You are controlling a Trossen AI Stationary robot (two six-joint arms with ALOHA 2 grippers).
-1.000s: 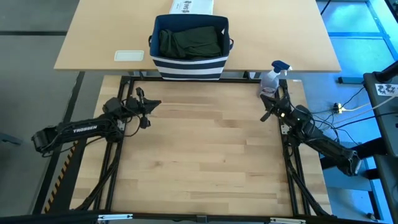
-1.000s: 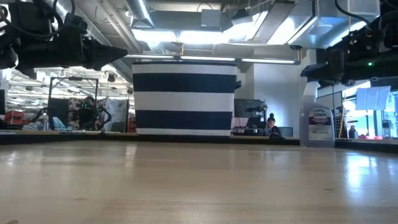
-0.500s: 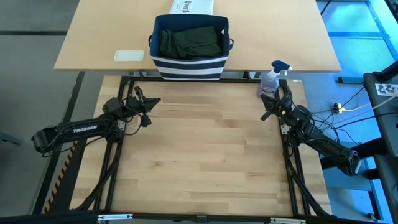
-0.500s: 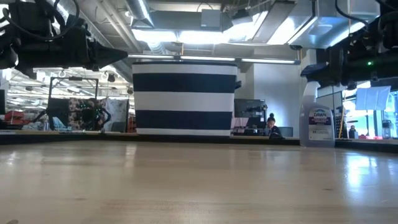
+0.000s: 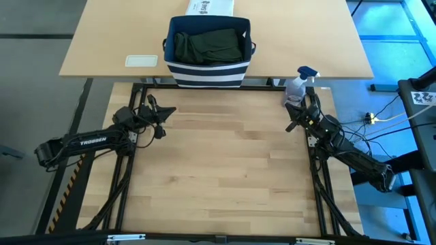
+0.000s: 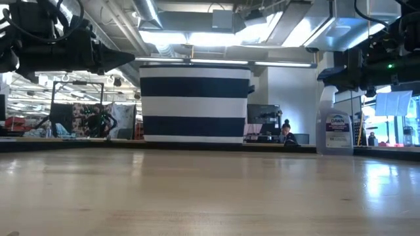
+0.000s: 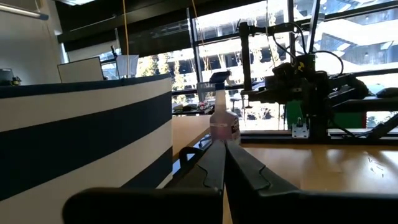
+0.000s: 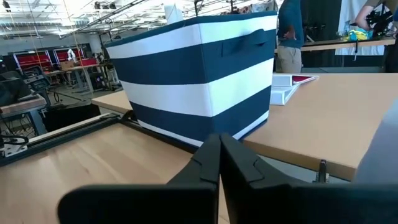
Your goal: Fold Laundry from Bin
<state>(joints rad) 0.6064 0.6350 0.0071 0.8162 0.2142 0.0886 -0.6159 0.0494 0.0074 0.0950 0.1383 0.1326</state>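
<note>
Wood table bare btwn both closed tools, left & right; bin behind.

the right gripper points its two dark fingers, pressed together with no gap, toward the bin, a navy and white striped fabric basket with a small handle on its side. the bin stands on a light wooden table whose edge lies beyond a nearer wooden surface. a flat white and red item lies on the table just beside the bin. a person stands in the room behind.
</note>
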